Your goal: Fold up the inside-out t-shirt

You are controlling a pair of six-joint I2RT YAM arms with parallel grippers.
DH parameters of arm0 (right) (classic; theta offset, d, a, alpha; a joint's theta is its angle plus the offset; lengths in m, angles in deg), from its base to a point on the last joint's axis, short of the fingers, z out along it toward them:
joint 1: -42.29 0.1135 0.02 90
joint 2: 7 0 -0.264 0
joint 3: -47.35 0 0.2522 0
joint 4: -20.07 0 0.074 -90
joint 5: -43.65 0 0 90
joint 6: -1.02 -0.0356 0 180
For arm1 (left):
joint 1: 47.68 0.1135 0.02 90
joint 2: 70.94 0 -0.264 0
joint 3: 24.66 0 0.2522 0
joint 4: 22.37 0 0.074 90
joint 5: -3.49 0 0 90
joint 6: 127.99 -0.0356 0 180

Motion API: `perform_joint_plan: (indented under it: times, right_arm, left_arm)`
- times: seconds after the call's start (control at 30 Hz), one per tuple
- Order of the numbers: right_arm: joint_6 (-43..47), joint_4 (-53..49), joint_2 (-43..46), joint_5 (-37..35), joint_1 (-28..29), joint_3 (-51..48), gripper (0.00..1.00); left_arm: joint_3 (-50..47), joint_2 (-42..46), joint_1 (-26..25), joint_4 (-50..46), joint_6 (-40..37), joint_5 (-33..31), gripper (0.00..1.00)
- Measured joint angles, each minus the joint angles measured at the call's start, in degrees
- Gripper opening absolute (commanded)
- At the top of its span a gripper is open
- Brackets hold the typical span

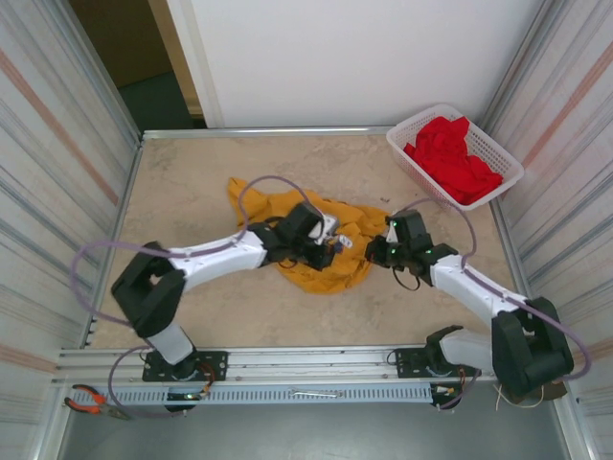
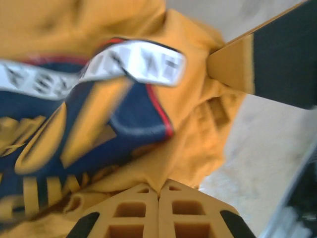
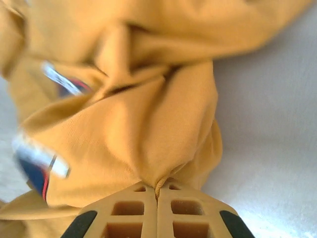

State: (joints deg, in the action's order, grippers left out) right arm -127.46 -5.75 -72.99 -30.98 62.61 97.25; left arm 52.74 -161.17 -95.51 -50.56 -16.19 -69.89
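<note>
1. i see the t-shirt (image 1: 321, 273) bunched mid-table (image 1: 192, 172), its long axis running far-left to near-right.
2. left tool (image 2: 159, 191) is clamped on its cloth.
3. right tool (image 3: 157, 191) is clamped on a fold too.

Lab test cell: railed table (image 1: 287, 321), corrugated walls (image 1: 57, 172).

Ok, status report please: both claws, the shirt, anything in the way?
Left claw shut on shirt. Right claw shut on shirt. Shirt bunched between them, not yet folded. Red garment in basket, far corner, not in the way.
</note>
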Motion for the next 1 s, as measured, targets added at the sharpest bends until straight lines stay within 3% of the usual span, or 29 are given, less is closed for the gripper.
perform_joint_plan:
  times: [0.23, 0.43, 0.47, 0.53, 0.57, 0.73, 0.93, 1.0]
  right_arm:
    - [1.6, -5.0, 7.2, 4.3, -6.2, 13.6, 0.00]
    - [1.8, -6.2, 11.8, 5.7, -6.2, 16.9, 0.00]
    - [1.8, -6.3, 11.8, 5.7, -6.1, 16.3, 0.05]
    - [1.4, -6.3, 11.6, 5.4, -5.9, 14.1, 0.35]
    - [1.4, -7.1, 11.1, 3.4, -6.0, 12.6, 0.44]
    - [-0.4, -11.8, 9.7, -3.5, -5.4, 4.6, 0.57]
    - [-3.3, -13.0, 10.2, -9.2, 7.8, 4.1, 0.70]
    - [-4.6, -12.7, 8.9, -10.8, 12.4, 4.5, 0.81]
  left_arm:
    - [6.9, 15.0, 10.8, 6.7, 6.3, 15.6, 0.00]
    - [2.1, 20.5, 16.6, 13.0, 12.5, 24.0, 0.00]
    - [-0.6, 21.2, 17.9, 14.4, 13.8, 24.7, 0.00]
    - [-6.4, 22.0, 20.7, 17.2, 16.7, 25.8, 0.00]
    - [-9.5, 22.2, 22.1, 18.4, 18.3, 25.9, 0.00]
    - [-21.6, 21.8, 26.1, 22.9, 25.4, 24.0, 0.00]
    - [-26.8, 20.8, 26.0, 27.5, 31.1, 22.6, 0.00]
    - [-26.7, 21.1, 26.0, 28.1, 31.2, 22.3, 0.00]
